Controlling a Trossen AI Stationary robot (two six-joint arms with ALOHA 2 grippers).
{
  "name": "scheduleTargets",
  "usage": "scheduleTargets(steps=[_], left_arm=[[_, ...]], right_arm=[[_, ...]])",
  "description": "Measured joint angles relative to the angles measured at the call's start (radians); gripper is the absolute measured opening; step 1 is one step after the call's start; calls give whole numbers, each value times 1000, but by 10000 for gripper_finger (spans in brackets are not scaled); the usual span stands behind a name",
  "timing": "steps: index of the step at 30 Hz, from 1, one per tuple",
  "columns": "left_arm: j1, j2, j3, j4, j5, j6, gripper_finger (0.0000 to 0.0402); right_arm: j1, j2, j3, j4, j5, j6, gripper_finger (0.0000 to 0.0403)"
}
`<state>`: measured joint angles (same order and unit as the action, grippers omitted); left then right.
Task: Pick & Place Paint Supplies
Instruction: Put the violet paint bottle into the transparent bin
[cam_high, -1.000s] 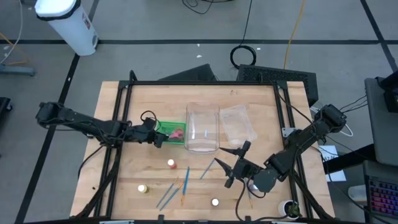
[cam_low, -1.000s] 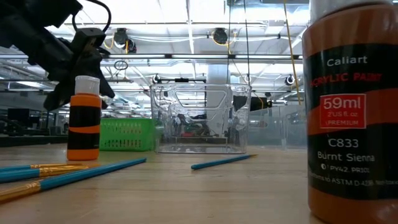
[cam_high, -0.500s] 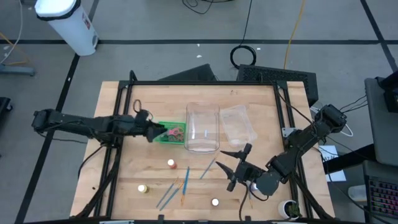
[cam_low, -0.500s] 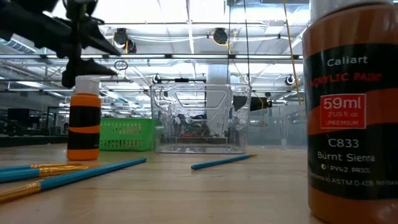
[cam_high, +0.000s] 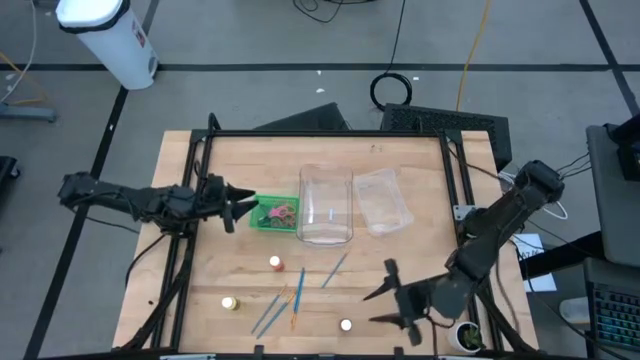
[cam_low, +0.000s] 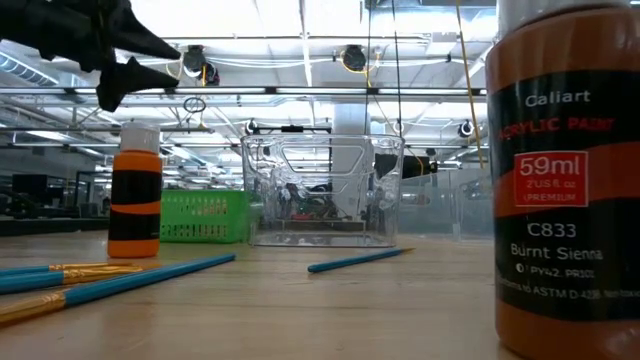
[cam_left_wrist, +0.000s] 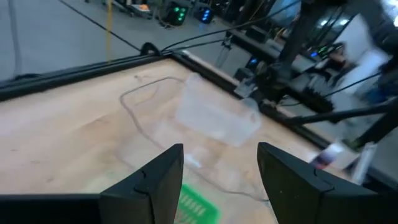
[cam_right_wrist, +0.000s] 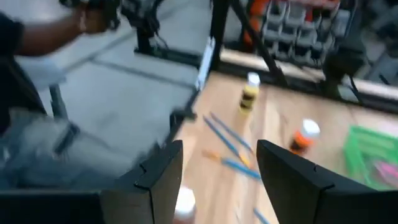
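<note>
My left gripper (cam_high: 236, 209) (cam_low: 140, 62) hangs open above the table, just left of the green basket (cam_high: 272, 217) (cam_low: 204, 216), touching nothing. Pink-handled scissors (cam_high: 286, 212) lie in that basket. My right gripper (cam_high: 381, 295) is open above the near right of the table, beside the white-capped bottle (cam_high: 346, 324) (cam_right_wrist: 185, 201). An orange bottle (cam_high: 274, 263) (cam_low: 136, 190) and a yellow one (cam_high: 229, 302) (cam_right_wrist: 250, 94) stand upright. Blue and orange brushes (cam_high: 283, 304) and a single blue brush (cam_high: 335, 268) (cam_low: 356, 260) lie flat.
A clear container (cam_high: 326, 206) (cam_left_wrist: 214, 118) stands mid-table beside the basket, another standing to its right. A Burnt Sienna bottle (cam_low: 565, 170) stands near the middle of the near edge. The right wrist view shows a person's arm (cam_right_wrist: 43, 34) beyond the table.
My left gripper has drawn back from over the green basket toward the table's left edge and risen. My right gripper has swung toward the near edge and turned, ending beside the white-capped bottle. The bottles and brushes have stayed put.
</note>
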<state>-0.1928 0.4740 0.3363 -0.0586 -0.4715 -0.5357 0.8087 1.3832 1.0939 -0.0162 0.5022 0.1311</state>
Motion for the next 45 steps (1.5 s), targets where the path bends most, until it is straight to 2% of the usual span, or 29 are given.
scheduleTargets(steps=[6, 14, 26, 33, 39, 45], left_arm=[[-23, 2, 0, -80, -109, -5, 211], [-23, 6, 0, -90, -120, -44, 211], [-23, 6, 0, -82, -137, -66, 211], [-23, 5, 0, -47, -137, -76, 211], [-23, 5, 0, -41, -137, -77, 211], [-23, 5, 0, -41, -137, -75, 211]], right_arm=[[60, -83, 0, -367, 18, 170, 196], [137, -118, 0, -659, 19, 430, 196], [209, -113, -245, -546, 23, 583, 196], [220, -115, -325, -357, -28, 522, 196], [221, -114, -328, -377, 23, 451, 196], [217, -113, -330, -461, 48, 490, 196]])
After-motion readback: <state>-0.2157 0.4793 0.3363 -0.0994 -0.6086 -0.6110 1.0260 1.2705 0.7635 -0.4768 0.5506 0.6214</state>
